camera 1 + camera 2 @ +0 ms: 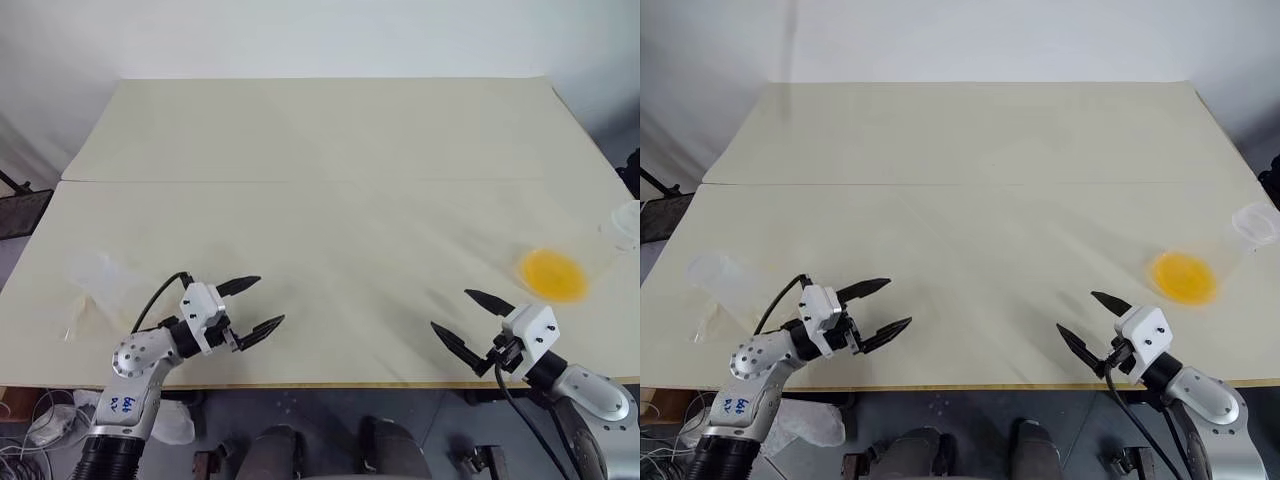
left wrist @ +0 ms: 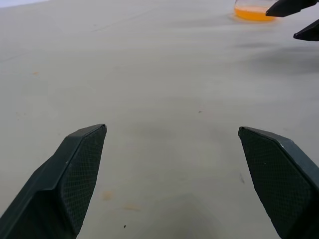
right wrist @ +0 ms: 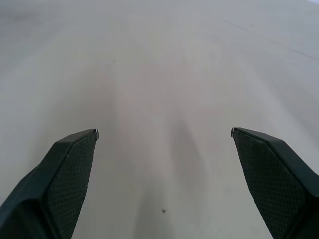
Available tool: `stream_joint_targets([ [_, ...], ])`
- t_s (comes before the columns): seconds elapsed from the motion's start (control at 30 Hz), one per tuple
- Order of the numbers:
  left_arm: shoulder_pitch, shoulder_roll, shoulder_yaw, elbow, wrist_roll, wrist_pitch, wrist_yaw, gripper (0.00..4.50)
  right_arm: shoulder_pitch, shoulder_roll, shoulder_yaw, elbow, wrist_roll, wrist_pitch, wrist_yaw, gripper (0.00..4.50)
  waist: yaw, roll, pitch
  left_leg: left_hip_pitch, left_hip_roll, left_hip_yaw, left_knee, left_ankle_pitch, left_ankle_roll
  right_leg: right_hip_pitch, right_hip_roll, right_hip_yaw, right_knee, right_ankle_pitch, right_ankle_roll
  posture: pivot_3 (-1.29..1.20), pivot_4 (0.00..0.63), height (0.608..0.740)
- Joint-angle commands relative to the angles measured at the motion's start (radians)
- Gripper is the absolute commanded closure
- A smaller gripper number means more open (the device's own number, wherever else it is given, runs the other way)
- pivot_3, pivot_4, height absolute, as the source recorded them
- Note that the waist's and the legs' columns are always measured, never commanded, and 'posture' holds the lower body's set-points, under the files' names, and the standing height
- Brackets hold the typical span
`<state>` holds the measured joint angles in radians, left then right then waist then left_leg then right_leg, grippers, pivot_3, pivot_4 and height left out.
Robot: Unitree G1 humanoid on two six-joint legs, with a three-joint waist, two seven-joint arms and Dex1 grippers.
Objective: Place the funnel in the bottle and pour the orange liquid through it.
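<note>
Both grippers spread wide, holding nothing

Left gripper [image 1: 251,307] has its jaws wide apart over the near edge of the table [image 1: 330,150], level and angled in toward the middle; right gripper [image 1: 1087,319] does the same from the other side (mirror pose, basically); the orange liquid [image 1: 1183,277] shows as a round bright patch in a clear container near the right edge, beyond the right gripper; a see-through cup-like thing [image 1: 1256,223] sits just past it, too faint to call.
</note>
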<state>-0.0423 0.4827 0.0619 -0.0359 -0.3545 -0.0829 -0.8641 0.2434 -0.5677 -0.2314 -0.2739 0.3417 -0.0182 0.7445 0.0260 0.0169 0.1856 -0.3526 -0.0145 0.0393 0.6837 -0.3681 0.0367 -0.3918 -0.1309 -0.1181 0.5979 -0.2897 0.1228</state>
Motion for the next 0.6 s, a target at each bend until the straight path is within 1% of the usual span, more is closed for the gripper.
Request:
stream_joint_targets([
  [0.03, -0.014, -0.001, 0.019, -0.035, -0.016, 0.008, 0.014, 0.0, -0.002, -0.007, -0.023, -0.024, 0.012, -0.007, 0.0, 0.03, 0.0, 0.0, 0.0, 0.0, 0.0, 0.0, 0.0, 0.0, 0.0, 0.0, 0.0, 0.0, 0.0, 0.0, 0.0, 0.0, 0.15, 0.74],
  [0.27, -0.008, -0.006, 0.002, -0.088, -0.007, 0.09, 0.064, 0.0, -0.01, -0.005, -0.016, -0.019, 0.009, -0.006, 0.001, 0.03, 0.0, 0.0, 0.0, 0.001, 0.0, 0.0, 0.0, 0.0, 0.0, 0.0, 0.0, 0.0, 0.003, 0.0, 0.0, 0.0, 0.15, 0.74],
  [0.37, -0.006, -0.013, 0.007, -0.117, -0.033, 0.102, 0.057, 0.0, -0.032, -0.008, -0.005, -0.003, 0.012, -0.004, 0.012, 0.03, -0.001, 0.0, 0.0, 0.001, 0.0, 0.0, 0.0, 0.0, 0.0, 0.0, 0.0, 0.001, 0.003, 0.0, 0.0, 0.0, 0.15, 0.74],
  [0.5, 0.027, -0.012, 0.033, -0.179, -0.049, 0.101, 0.071, 0.0, -0.084, -0.016, 0.015, 0.037, 0.015, -0.001, 0.046, 0.03, -0.002, 0.0, 0.0, 0.001, 0.0, 0.0, 0.001, 0.0, 0.0, 0.0, 0.0, 0.001, 0.003, 0.0, 0.0, 0.0, 0.15, 0.74],
  [0.6, 0.095, -0.01, 0.082, -0.248, -0.077, 0.118, 0.107, 0.0, -0.134, -0.022, 0.037, 0.079, 0.015, -0.001, 0.079, 0.03, -0.003, 0.0, 0.0, 0.001, 0.0, 0.0, 0.001, 0.0, 0.0, 0.0, 0.0, 0.002, 0.003, 0.0, 0.0, 0.0, 0.15, 0.74],
])
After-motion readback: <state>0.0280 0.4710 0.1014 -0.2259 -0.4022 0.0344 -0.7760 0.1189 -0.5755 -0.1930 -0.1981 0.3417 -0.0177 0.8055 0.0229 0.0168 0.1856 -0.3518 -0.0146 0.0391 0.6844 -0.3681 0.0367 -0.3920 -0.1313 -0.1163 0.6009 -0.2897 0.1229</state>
